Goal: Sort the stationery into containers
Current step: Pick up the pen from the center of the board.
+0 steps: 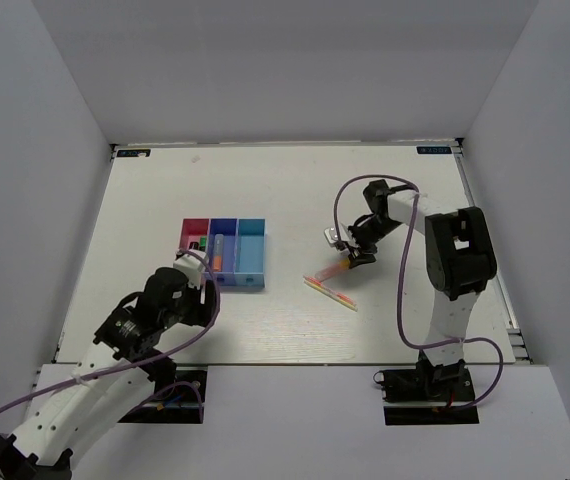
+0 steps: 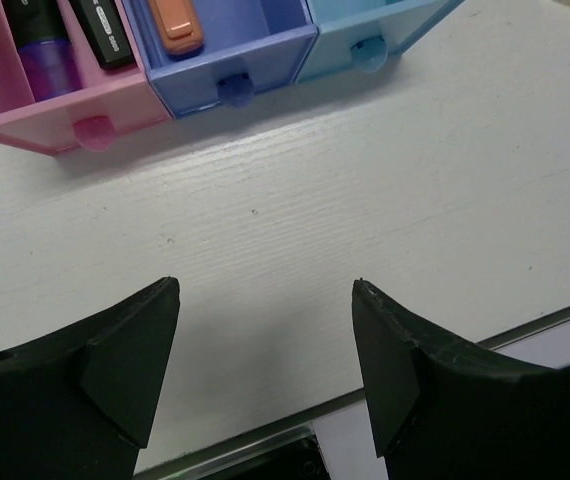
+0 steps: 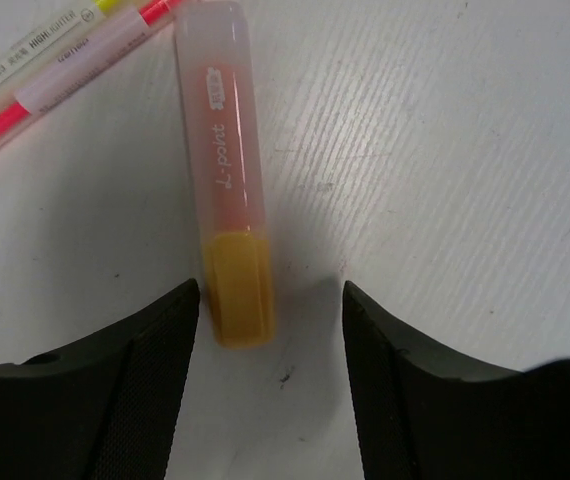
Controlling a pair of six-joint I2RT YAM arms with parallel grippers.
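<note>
A: Right of centre in the overhead view, what is the right gripper [image 1: 353, 258] over?

B: An orange highlighter [image 3: 227, 180] lying flat on the white table [image 1: 295, 180]. In the wrist view the jaws stand apart and empty. The highlighter's yellow end sits between the fingers, closer to the one at the lower left of the frame. Its clear-capped end points toward the top edge.

A: Anything beside it?

B: At the upper left of that frame a thin yellow-pink pen [image 3: 65, 60] lies slantwise, one end just beside the cap. It may be two thin sticks side by side; I cannot tell.

A: And the left gripper [image 2: 265, 290]?

B: Jaws wide, holding nothing, above bare table. Along the top of its frame stand the joined bins: pink bin [image 2: 25, 125], dark blue bin [image 2: 265, 70], light blue bin [image 2: 405, 30].

A: What's in them?

B: A black marker [image 2: 105, 35] and a purple item [image 2: 45, 65] in the pink one, and an orange piece [image 2: 177, 25] in the dark blue one. The light blue bin's inside is cut off by the frame edge.
</note>
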